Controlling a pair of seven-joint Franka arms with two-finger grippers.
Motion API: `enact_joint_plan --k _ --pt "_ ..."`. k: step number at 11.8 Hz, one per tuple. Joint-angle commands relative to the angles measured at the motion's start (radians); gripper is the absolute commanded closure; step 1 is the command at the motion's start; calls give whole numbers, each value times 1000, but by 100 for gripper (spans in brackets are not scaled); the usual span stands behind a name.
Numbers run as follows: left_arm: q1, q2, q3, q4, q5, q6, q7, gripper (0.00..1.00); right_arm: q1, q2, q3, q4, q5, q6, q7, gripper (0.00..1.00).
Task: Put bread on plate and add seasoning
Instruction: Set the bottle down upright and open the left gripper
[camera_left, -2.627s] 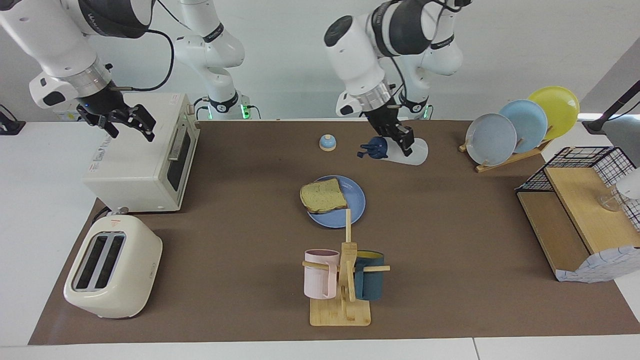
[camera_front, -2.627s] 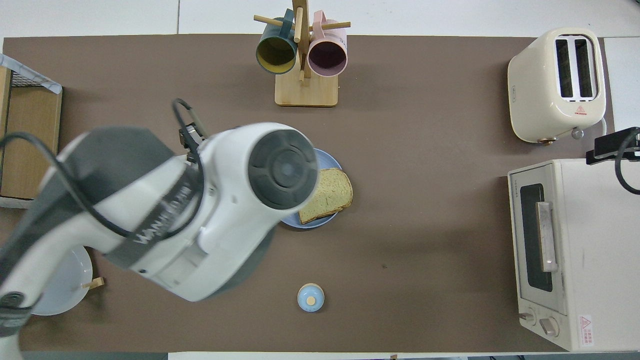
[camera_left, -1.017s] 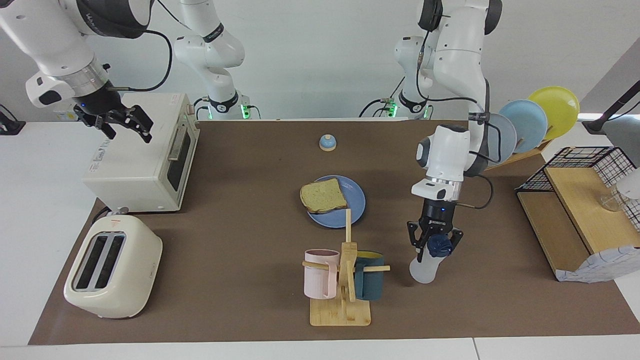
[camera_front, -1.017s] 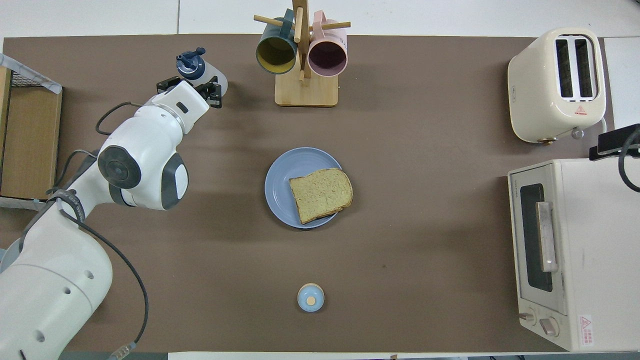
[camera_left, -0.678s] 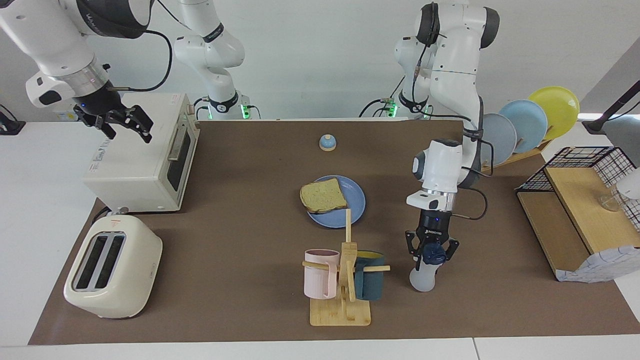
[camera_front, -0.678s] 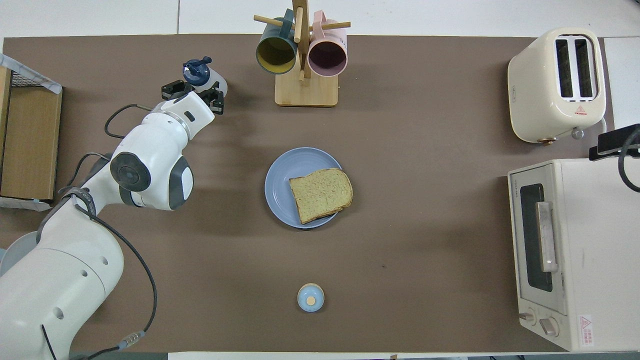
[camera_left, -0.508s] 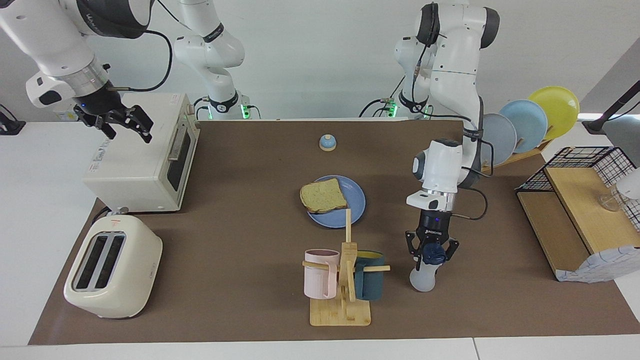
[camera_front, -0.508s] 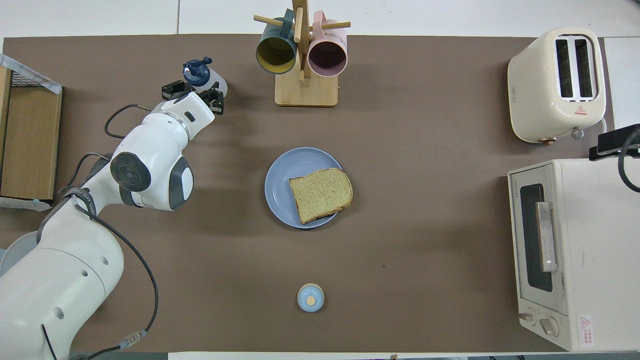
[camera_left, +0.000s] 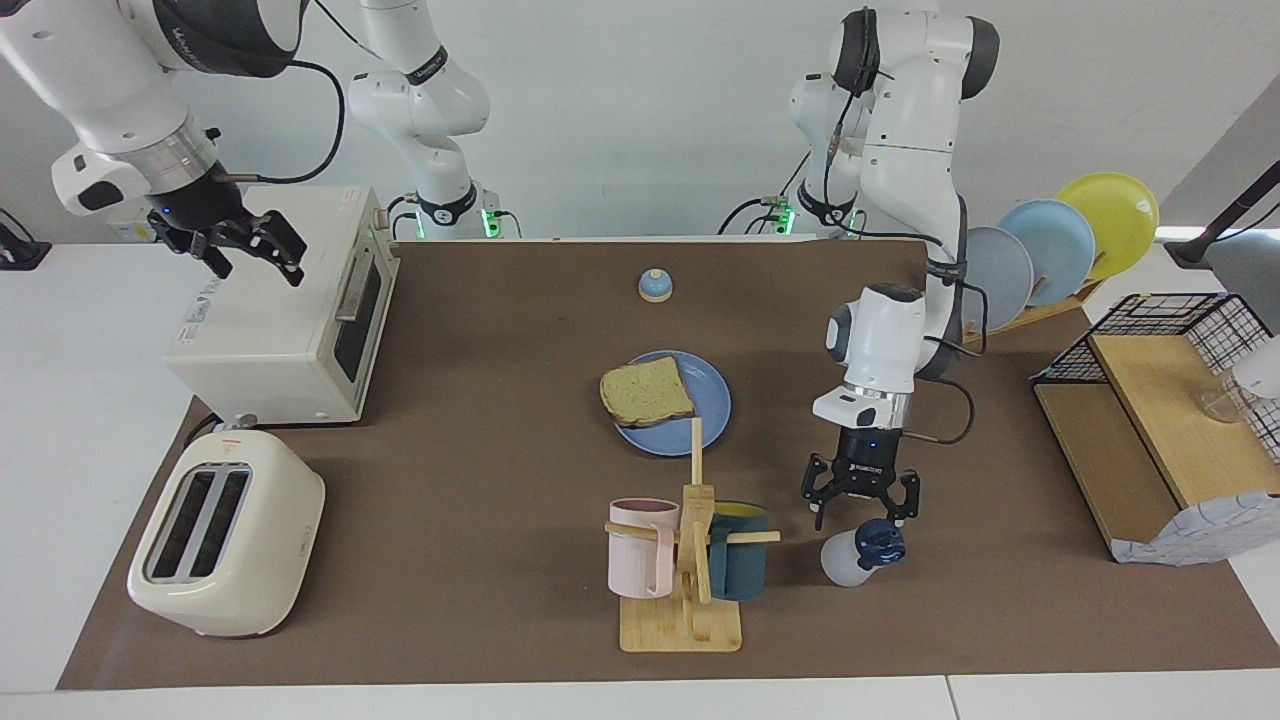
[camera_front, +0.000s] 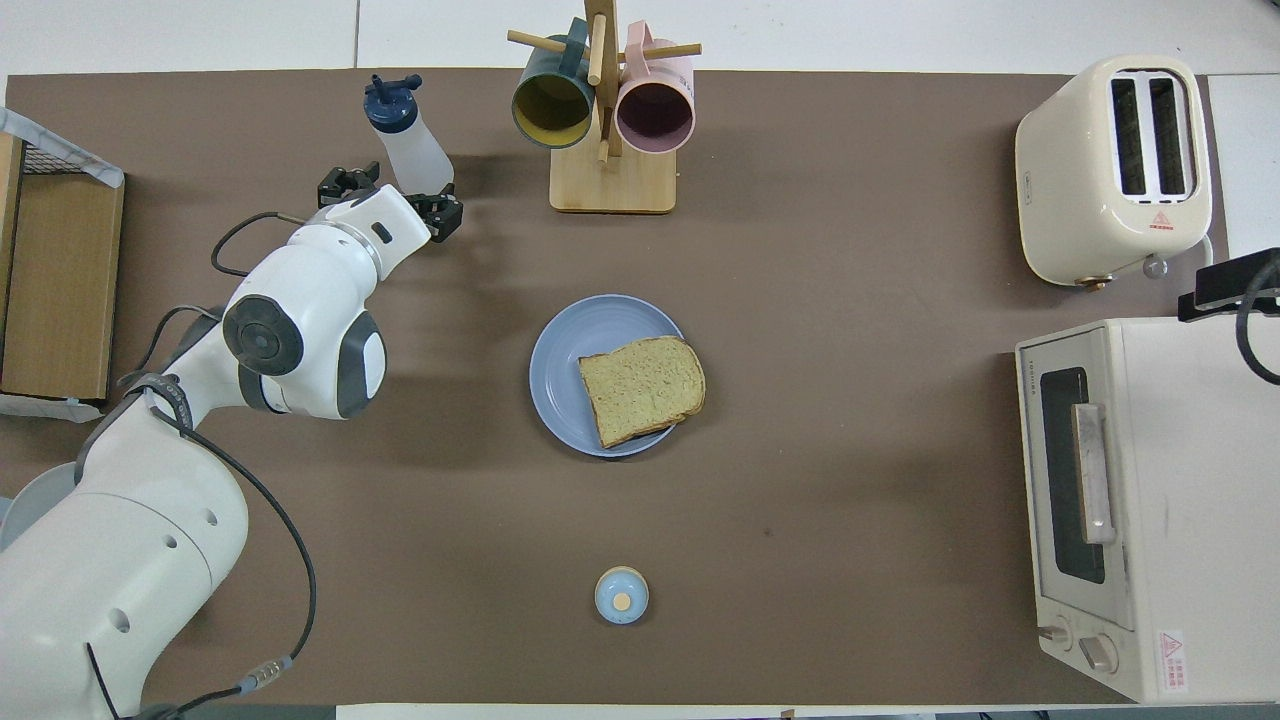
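The bread (camera_left: 647, 392) lies on the medium-blue plate (camera_left: 708, 418) at the table's middle, overhanging its rim toward the right arm's end; both also show in the overhead view, the bread (camera_front: 642, 388) on the plate (camera_front: 562, 365). The seasoning bottle (camera_left: 856, 553) is tipped on the table beside the mug rack, its navy cap toward the left arm's end; it also shows in the overhead view (camera_front: 410, 140). My left gripper (camera_left: 860, 508) is open just above the bottle and apart from it. My right gripper (camera_left: 252, 243) is open and empty, waiting over the toaster oven.
A wooden mug rack (camera_left: 690, 590) with a pink and a teal mug stands farther from the robots than the plate. A toaster oven (camera_left: 280, 320) and toaster (camera_left: 225, 545) are at the right arm's end. A bell (camera_left: 655, 285), a plate rack (camera_left: 1040, 250) and a wooden shelf (camera_left: 1150, 430) stand around.
My left gripper carried the bottle from near the plate to the table beside the mug rack, then opened and let go. The bottle has tipped over. The right arm has not moved.
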Motion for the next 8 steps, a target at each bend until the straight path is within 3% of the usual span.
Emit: enact_joint_plan --k 1,5,8 --pt "11 8 -3 27 -5 -33 20 0 -11 -22 7 -29 -13 20 -17 0" --pt "16 8 -3 24 -5 -33 19 0 -11 -22 7 -29 -11 18 -17 0" --pt "14 -37 -3 -56 -5 -20 22 0 -11 -22 7 -28 -11 15 -19 0"
